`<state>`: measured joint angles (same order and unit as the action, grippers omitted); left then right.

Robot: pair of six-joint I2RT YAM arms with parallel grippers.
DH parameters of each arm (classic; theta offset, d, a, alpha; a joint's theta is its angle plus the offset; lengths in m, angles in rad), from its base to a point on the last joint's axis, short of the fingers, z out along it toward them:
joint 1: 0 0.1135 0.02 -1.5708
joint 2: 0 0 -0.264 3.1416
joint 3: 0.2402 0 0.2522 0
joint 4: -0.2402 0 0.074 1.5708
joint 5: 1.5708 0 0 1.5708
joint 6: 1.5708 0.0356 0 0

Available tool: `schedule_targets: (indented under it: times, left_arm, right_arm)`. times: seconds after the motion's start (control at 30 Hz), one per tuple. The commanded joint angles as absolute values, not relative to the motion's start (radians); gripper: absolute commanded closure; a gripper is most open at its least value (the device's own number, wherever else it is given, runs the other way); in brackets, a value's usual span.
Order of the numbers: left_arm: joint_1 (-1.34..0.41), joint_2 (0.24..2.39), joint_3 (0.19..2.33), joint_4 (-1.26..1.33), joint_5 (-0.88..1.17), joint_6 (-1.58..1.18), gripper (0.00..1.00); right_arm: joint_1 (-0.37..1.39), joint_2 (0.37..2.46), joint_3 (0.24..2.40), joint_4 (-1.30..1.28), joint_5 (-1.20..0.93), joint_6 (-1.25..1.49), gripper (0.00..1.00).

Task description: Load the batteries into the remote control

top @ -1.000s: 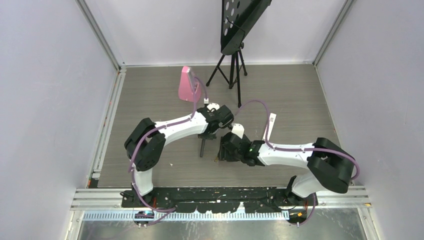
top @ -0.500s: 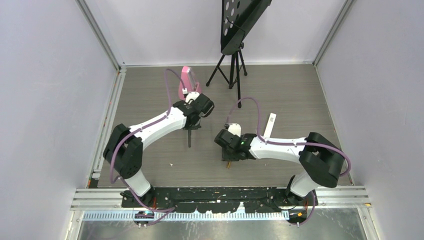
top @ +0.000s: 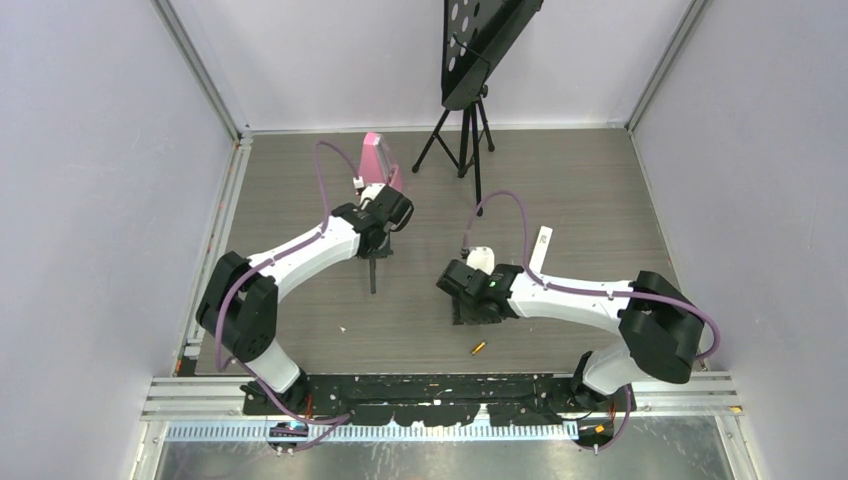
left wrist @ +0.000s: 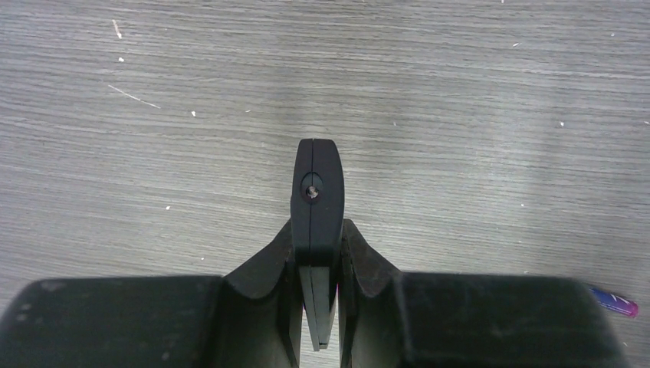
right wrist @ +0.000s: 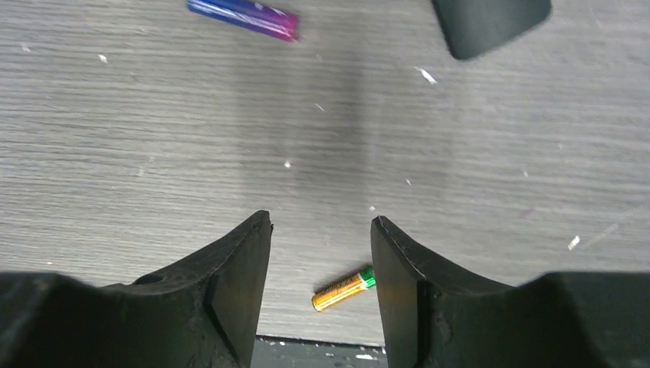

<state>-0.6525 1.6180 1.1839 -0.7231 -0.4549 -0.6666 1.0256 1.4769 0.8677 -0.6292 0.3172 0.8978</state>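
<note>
Grey wood-grain tabletop (top: 420, 330) lies open between the left arm (top: 300, 250) and right arm (top: 575, 293). A black tripod stand (top: 465, 130) and pink wedge-shaped object (top: 372, 160) block the far side. A small gold cylindrical battery (top: 478, 348) lies near the front edge.

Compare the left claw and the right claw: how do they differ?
The left claw is shut on the remote control; the right claw is open and empty. The left claw is farther back over the table than the right claw, which is near an orange battery. Both point downward.
</note>
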Motion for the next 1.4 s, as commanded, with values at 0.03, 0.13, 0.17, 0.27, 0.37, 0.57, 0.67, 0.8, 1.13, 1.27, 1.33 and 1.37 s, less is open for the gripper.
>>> schedule_targets:
  times: [0.03,0.13,0.17,0.27,0.37,0.57,0.67,0.8,1.13,1.27,1.33,1.37]
  left_arm:
    - [-0.647,1.563,1.159,-0.644,-0.43,-0.639,1.0]
    - [-0.646,1.555,1.136,-0.618,-0.414,-0.634,1.0]
    - [-0.646,1.555,1.131,-0.612,-0.411,-0.632,1.0]
    - [-0.646,1.552,1.124,-0.602,-0.405,-0.627,1.0]
    - [-0.645,1.551,1.117,-0.595,-0.403,-0.623,1.0]
    - [-0.639,1.538,1.092,-0.581,-0.397,-0.623,1.0]
    - [-0.636,1.53,1.082,-0.575,-0.397,-0.623,1.0]
    - [-0.631,1.528,1.075,-0.571,-0.392,-0.621,1.0]
    - [-0.624,1.528,1.063,-0.559,-0.376,-0.617,1.0]
    - [-0.621,1.518,1.057,-0.558,-0.373,-0.613,1.0]
    - [-0.619,1.511,1.052,-0.556,-0.372,-0.611,1.0]
    - [-0.618,1.507,1.049,-0.553,-0.371,-0.611,1.0]
  right_arm:
    - [1.032,1.375,0.847,-0.763,0.306,1.012,0.41]
    - [1.034,1.276,0.761,-0.752,0.211,1.087,0.32]
    - [1.034,1.247,0.741,-0.75,0.178,1.101,0.29]
    - [1.034,1.199,0.698,-0.734,0.074,1.143,0.26]
    - [1.034,1.206,0.685,-0.761,0.021,1.156,0.25]
    - [1.034,1.268,0.659,-0.779,-0.059,1.178,0.34]
    - [1.035,1.281,0.652,-0.793,-0.049,1.172,0.35]
    - [1.034,1.297,0.639,-0.793,-0.035,1.164,0.38]
    - [1.034,1.31,0.642,-0.793,0.013,1.145,0.46]
    - [1.034,1.295,0.677,-0.848,0.078,1.111,0.42]
    - [1.035,1.277,0.69,-0.902,0.112,1.11,0.34]
    - [1.034,1.263,0.694,-0.929,0.132,1.116,0.3]
